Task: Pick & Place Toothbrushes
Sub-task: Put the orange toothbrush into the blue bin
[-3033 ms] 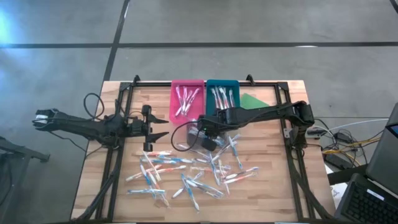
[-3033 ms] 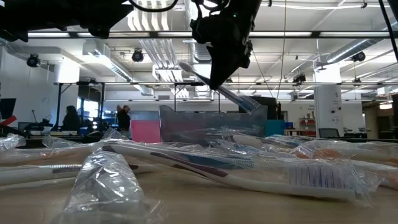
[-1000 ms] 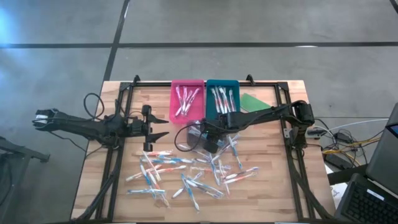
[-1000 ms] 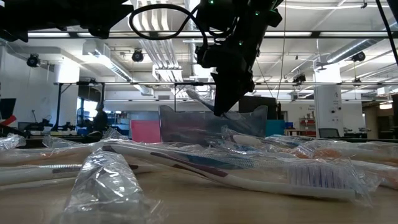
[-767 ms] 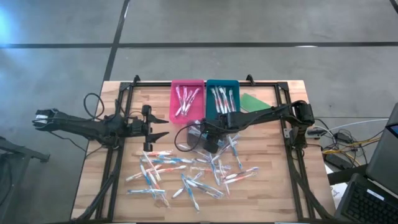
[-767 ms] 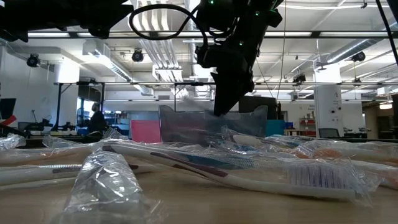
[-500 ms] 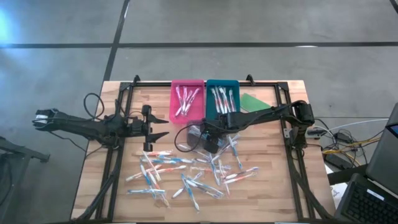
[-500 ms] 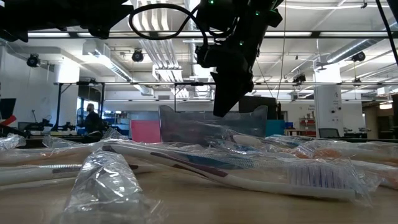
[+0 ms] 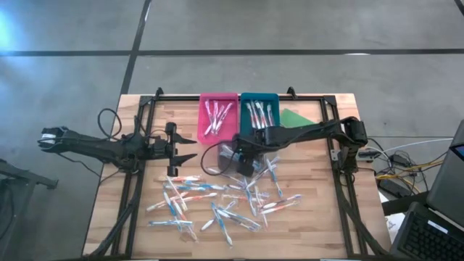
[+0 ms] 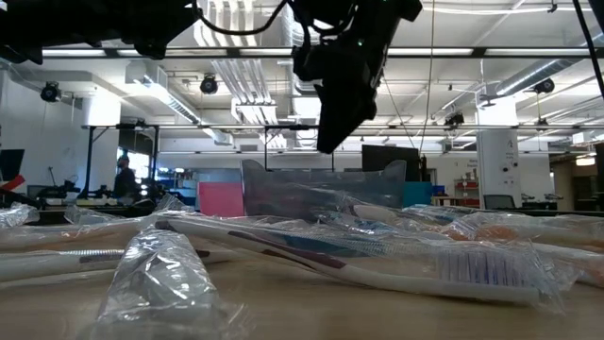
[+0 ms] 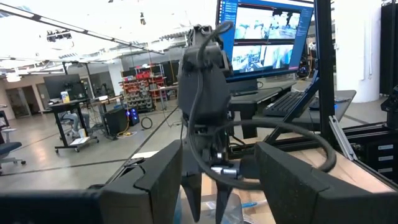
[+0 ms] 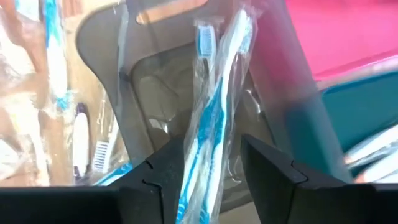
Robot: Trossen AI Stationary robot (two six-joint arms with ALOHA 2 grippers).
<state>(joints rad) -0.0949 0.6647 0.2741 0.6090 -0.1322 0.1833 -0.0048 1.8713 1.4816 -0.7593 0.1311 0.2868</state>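
**Right gripper above the grey tray, fingers apart**

Right gripper [image 9: 241, 161] hangs over the middle of the table [image 9: 312, 217], just above a clear grey tray [image 12: 149, 112] that stands on the near side of the pink tray [image 9: 217, 116] and the teal tray [image 9: 259, 114]. Its fingers [image 12: 155, 180] stand apart, and nothing is clamped between them. Directly below, two wrapped blue-and-white toothbrushes [image 12: 214, 118] lie lengthwise inside the grey tray. In the low view the gripper is raised clear of the tray's rim.

More wrapped toothbrushes lie in the pink and teal trays at the far side, and a loose scatter of them [image 9: 217, 203] covers the near half of the table. A flat green piece [image 9: 293, 117] lies to the right of the teal tray.

Left gripper [image 9: 190, 147] waits at the table's left side, its jaws wide and empty.
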